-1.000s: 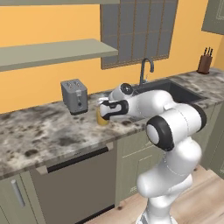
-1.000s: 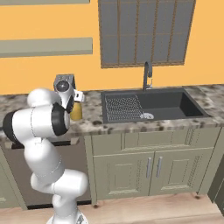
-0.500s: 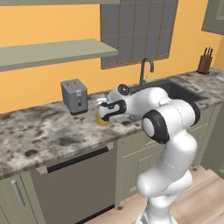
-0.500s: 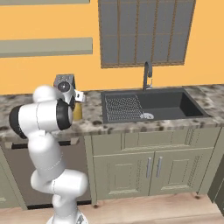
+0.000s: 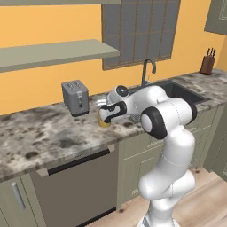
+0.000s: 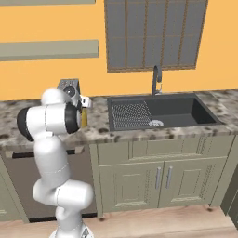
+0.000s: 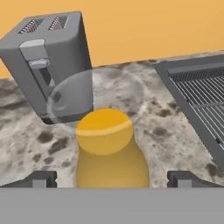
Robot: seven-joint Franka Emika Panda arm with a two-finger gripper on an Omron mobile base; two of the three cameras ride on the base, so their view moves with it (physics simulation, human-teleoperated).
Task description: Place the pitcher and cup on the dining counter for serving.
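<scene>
The mustard-yellow pitcher (image 7: 109,148) stands upright on the marble counter, just in front of the toaster. My gripper (image 7: 113,178) is open around its lower body, one dark fingertip (image 7: 41,178) on each side with gaps left. From the left base camera, the hand (image 5: 106,116) covers most of the pitcher (image 5: 103,123). In the right base view a strip of the pitcher (image 6: 84,118) shows beside the arm. The green cup is out of view. This counter (image 5: 48,137) has the built-in sink; the dining counter is out of view.
A grey toaster (image 5: 74,96) stands close behind the pitcher, by the yellow wall. A clear glassy round rim tops the yellow part of the pitcher. The black sink (image 6: 158,114) with its faucet (image 6: 156,79) lies to the right. A knife block (image 5: 205,64) stands far right.
The arm's elbow has swung a little to the left towards the counter. The hand stays at the pitcher, which has not moved.
</scene>
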